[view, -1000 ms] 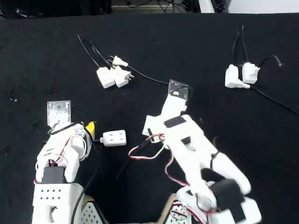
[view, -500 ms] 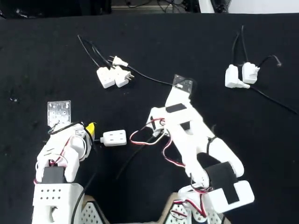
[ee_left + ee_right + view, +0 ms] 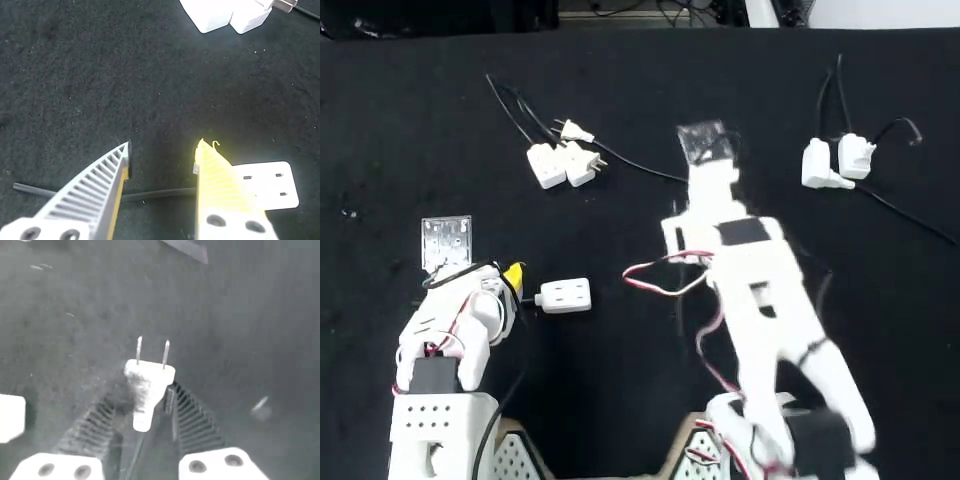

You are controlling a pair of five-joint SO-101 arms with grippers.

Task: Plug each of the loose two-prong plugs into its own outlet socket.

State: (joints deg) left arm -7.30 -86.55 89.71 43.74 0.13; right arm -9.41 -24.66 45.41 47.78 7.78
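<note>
Black cloth covers the table (image 3: 400, 120).

High view: the left gripper (image 3: 480, 258) sits near the front left. A white outlet socket (image 3: 565, 295) lies just beside its yellow finger (image 3: 513, 272). The right gripper (image 3: 703, 145) is extended to mid-table, between a pair of white sockets (image 3: 558, 165) and a second white cluster (image 3: 835, 165) at far right. Both groups carry black leads.

Left wrist view: the left gripper (image 3: 162, 150) is spread wide, holding nothing, low over the cloth. A black cable (image 3: 160, 194) passes between its fingers toward the outlet socket (image 3: 267, 184).

Right wrist view: the right gripper (image 3: 145, 400) is clamped on a white two-prong plug (image 3: 148, 380). The prongs point away from the wrist, over the cloth.
</note>
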